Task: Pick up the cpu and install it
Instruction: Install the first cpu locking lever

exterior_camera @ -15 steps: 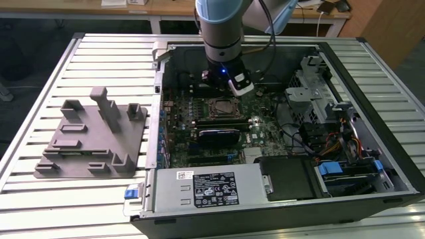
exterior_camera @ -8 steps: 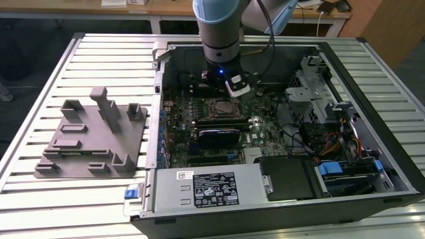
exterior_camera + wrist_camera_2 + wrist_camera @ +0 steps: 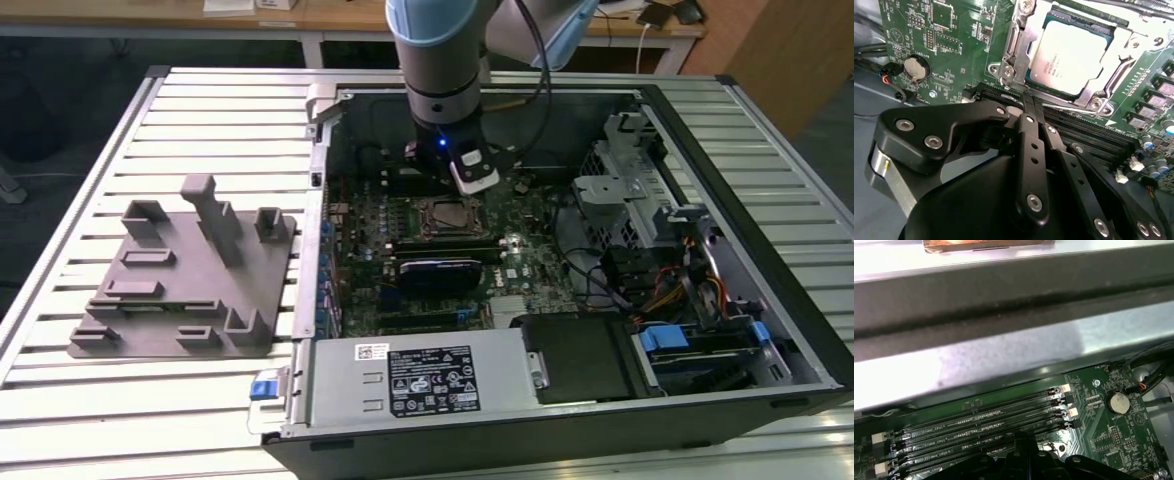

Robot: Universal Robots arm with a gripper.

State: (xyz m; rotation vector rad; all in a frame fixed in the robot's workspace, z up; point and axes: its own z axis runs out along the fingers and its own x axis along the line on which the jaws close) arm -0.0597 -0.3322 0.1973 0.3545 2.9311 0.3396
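The cpu (image 3: pixel 445 216) lies flat in its socket on the green motherboard inside the open computer case. Its shiny silver top (image 3: pixel 1069 52) is framed by the metal socket bracket. My gripper (image 3: pixel 438 178) hangs over the board just behind the socket, toward the case's far wall. In the second wrist view the gripper (image 3: pixel 1029 99) has its two black fingers pressed together, shut on nothing. The tips sit above the memory slots, a short way from the cpu and apart from it. The first wrist view shows the gripper (image 3: pixel 1024 447) over those same slots.
A grey plastic tray with upright posts (image 3: pixel 187 280) stands on the slatted table at the exterior view's left. The case holds a power supply (image 3: pixel 414 380), a black block (image 3: pixel 587 355), drive cages and cables (image 3: pixel 667 250). Memory slots (image 3: pixel 1084 127), a coin battery (image 3: pixel 916 67) and the case wall (image 3: pixel 1004 300) are close by.
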